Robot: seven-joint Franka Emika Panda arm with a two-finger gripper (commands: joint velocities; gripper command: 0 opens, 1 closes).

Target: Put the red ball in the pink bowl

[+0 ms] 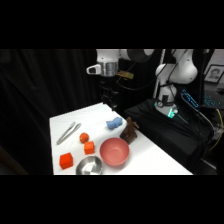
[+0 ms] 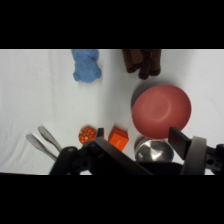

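Observation:
The red ball (image 1: 84, 137) (image 2: 87, 134) lies on the white table, between the metal tongs (image 1: 68, 132) and a small orange-red cube (image 1: 89, 147) (image 2: 118, 138). The pink bowl (image 1: 114, 152) (image 2: 161, 111) stands empty near the table's front, right of the cube. My gripper (image 1: 108, 94) (image 2: 137, 144) hangs high over the table's far edge, well away from the ball. It is open and holds nothing. In the wrist view its black fingers (image 2: 192, 149) rise from the bottom edge.
A steel bowl (image 1: 90, 166) (image 2: 152, 150) sits beside the pink bowl, with a larger orange-red cube (image 1: 66, 160) to its left. A blue soft toy (image 1: 114, 123) (image 2: 86, 65) and a brown one (image 1: 129, 131) (image 2: 142, 61) lie further back. Tongs (image 2: 44, 140) lie left of the ball.

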